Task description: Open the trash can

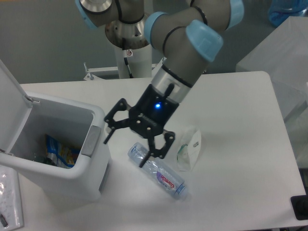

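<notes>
The trash can (91, 185) is a large white boxy bin at the left of the table. Its lid (10, 103) stands raised at the far left, and the inside shows, with colourful wrappers (58, 152) at the bottom. A grey push tab (90, 141) sits on the rim's right side. My gripper (125, 151) is open and empty, pointing down and left, just right of the bin's tab side. Its left fingertip is close to the grey tab; I cannot tell whether they touch.
A clear plastic bottle (161, 174) lies on the table (231, 144) under and right of the gripper. A crumpled white cup (191, 147) lies beside it. A clear plastic item (9, 202) is at the bottom left. A black object (301, 207) is at the table's right edge.
</notes>
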`<action>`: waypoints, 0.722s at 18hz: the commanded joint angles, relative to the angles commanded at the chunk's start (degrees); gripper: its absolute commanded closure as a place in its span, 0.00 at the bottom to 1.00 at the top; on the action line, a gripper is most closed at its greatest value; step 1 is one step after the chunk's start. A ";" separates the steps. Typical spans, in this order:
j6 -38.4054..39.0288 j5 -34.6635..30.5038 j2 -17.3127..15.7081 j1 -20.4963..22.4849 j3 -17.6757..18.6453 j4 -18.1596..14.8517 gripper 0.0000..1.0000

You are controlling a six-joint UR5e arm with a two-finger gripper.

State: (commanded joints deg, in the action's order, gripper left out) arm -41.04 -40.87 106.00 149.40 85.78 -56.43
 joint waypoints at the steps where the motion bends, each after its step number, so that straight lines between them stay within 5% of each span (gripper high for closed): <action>1: -0.79 0.00 0.09 0.80 0.44 0.00 0.00; 3: -3.42 -1.48 0.26 2.03 0.53 0.00 0.00; 8: -12.47 -20.63 4.47 4.75 1.76 -0.09 0.00; 13: -17.05 -28.73 5.19 4.76 0.62 -0.17 0.00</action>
State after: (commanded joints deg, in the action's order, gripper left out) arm -58.09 -69.60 111.18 154.16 86.40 -56.60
